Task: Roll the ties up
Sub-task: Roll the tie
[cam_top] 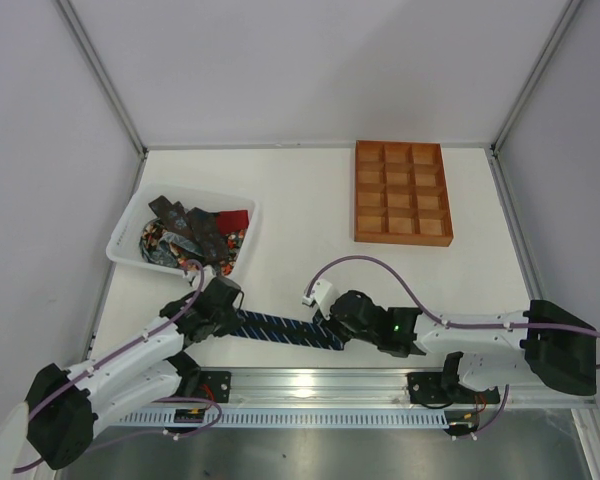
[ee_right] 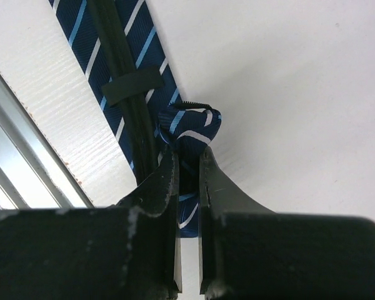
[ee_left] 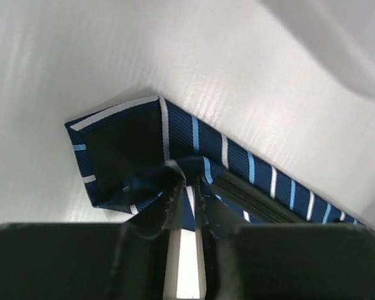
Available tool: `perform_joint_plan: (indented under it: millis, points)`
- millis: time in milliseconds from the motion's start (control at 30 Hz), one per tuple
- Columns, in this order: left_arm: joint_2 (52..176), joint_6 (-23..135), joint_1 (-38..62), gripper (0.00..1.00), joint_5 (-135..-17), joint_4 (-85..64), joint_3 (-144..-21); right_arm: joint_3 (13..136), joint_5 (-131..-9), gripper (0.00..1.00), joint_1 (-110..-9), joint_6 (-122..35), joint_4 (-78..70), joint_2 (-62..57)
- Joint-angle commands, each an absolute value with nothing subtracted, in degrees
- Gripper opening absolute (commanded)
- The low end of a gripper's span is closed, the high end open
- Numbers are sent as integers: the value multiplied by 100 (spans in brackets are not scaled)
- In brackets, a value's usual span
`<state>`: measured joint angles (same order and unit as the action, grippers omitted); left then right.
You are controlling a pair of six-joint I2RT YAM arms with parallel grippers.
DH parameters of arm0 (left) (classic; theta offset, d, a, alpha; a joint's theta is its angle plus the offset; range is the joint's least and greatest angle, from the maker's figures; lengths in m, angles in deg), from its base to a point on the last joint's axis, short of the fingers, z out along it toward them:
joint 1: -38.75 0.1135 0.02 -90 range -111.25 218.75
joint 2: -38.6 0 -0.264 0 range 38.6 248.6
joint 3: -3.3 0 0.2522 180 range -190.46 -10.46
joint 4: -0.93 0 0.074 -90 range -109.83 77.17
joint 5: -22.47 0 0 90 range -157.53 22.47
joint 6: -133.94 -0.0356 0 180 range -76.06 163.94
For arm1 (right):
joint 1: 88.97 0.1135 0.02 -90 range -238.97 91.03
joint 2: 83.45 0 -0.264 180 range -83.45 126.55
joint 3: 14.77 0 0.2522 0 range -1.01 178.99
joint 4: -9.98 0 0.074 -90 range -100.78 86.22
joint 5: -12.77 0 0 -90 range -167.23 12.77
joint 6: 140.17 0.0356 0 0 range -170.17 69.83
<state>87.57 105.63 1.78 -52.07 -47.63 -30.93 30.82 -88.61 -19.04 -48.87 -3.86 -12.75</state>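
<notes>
At the far left of the white table [cam_top: 300, 200], a white plastic basket [cam_top: 127, 218] held a loose heap of fabric neckties: a dark brown tie [cam_top: 188, 224] lay across the top, a red tie [cam_top: 233, 217] sat against the right-hand wall, and a multicoloured patterned tie [cam_top: 158, 244] was bunched at the near side. Just in front of the basket, the left gripper [cam_top: 223, 302] was down at the table surface. In the left wrist view its two black fingers [ee_left: 164, 203] were pinched almost together, with a fold of fabric caught between them. That fabric was the wide end of a navy fabric necktie with light-blue diagonal stripes [cam_top: 280, 329], which was turned over on itself there so that its plain dark underside faced up. From there the navy fabric necktie ran flat across the table to the right, near the front edge and roughly parallel to the aluminium rail [cam_top: 320, 378]. At its other end the right gripper [cam_top: 338, 322] was clenched on a bunched fold. In the right wrist view the fingertips [ee_right: 167, 178] were nearly closed on the striped cloth, a small bunched loop of it bulged just beyond them, and the tie's back seam with its black keeper band [ee_right: 132, 85] stretched away above. Well apart, towards the far right of the table, stood an orange-brown rectangular compartment tray [cam_top: 403, 239].
</notes>
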Motion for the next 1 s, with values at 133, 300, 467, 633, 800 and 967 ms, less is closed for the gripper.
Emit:
perform_joint_plan:
  millis: [133, 300, 467, 633, 800, 967]
  points:
    - [8660, 10336, 237, 52, -5532, -4736, -3111, 3116, -9041, 0, -1804, -5139, -53, -1182]
    - [8255, 10082, 228, 61, -5741, -4869, -3339, 3151, -9287, 0, -1673, -5175, -18, -1032]
    - [7711, 9826, 219, 13, -6890, -4079, -3287, 3195, -9832, 0, -1541, -5166, 35, -944]
    - [7455, 9668, 175, 1, -7429, -3595, -3138, 3142, -9929, 0, -1523, -5148, 175, -1041]
    - [7637, 9834, 122, 0, -8420, -2394, -2787, 3142, -10043, 0, -1514, -5157, 290, -1050]
    - [8499, 10554, -632, 1, -8908, -721, -2382, 3054, -10193, 0, -1514, -5043, 465, -1120]
